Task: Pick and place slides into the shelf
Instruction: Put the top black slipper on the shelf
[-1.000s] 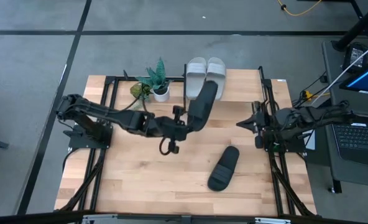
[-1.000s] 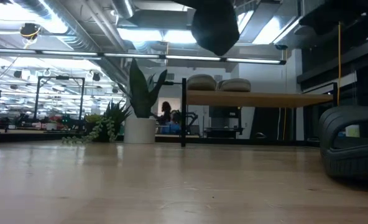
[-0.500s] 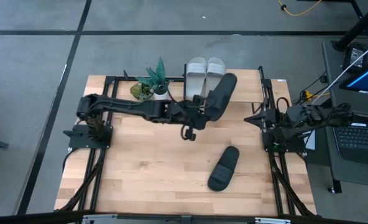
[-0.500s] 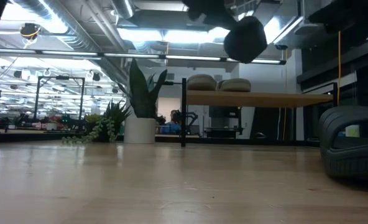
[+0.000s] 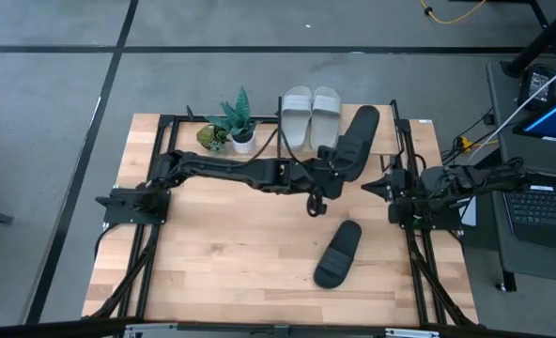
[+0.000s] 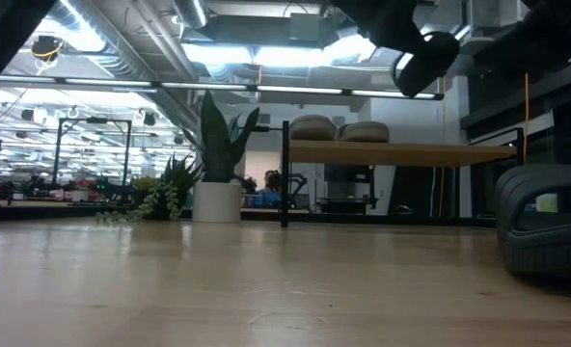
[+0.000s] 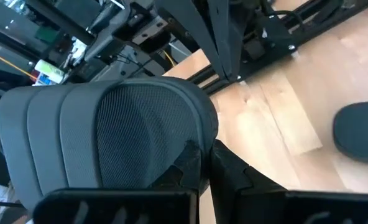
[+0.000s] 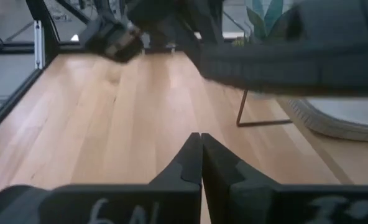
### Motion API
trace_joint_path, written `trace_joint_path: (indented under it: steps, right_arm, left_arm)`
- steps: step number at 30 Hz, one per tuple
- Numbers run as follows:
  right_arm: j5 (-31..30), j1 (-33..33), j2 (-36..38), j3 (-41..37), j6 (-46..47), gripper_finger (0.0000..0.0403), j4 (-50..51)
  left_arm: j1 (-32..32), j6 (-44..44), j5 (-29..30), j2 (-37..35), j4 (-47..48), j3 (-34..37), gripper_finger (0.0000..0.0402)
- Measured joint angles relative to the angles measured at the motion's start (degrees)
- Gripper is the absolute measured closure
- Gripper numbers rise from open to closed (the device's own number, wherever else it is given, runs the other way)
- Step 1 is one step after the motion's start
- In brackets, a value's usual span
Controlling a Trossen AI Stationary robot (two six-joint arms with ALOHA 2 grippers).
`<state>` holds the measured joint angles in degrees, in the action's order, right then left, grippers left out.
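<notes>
My left gripper reaches across the table and is shut on a black slide, which is up in the air over the right part of the shelf. In the low view this slide hangs above the shelf's wooden top board. Two pale slides lie side by side on the left part of that board. The second black slide lies flat on the table, nearer and to the right. My right gripper waits shut by the table's right edge, touching nothing. My left gripper holds the black slide at its near end, coming level from the table's left. In the left wrist view both fingers show side by side at the slide's edge below the ribbed strap. The slide is lifted clear, its toe end pointing to the far right.
A potted plant stands at the far edge, left of the shelf. The shelf's thin black upright rises at its left end. Bare tabletop spreads across the near left. A laptop sits beyond the right edge.
My left gripper has carried the black slide from over the table's middle toward the right and far edges, to above the shelf's right part. The slide has stayed lifted and has kept its slant. My right arm has barely moved.
</notes>
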<state>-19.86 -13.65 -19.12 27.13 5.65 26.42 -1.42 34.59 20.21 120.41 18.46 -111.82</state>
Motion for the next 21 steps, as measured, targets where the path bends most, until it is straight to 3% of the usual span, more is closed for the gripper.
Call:
trace_joint_path:
  steps: [11, 21]
  right_arm:
    - [2.95, 0.02, 7.77, 2.21, -1.86, 0.0397, 3.09]
    - [3.05, 0.02, 10.8, 2.23, -3.02, 0.0396, 3.1]
  left_arm:
    - [3.62, -1.5, -1.77, 7.8, 2.34, -12.78, 0.0395]
    - [6.65, -4.79, -5.84, 9.63, 5.2, -14.3, 0.0395]
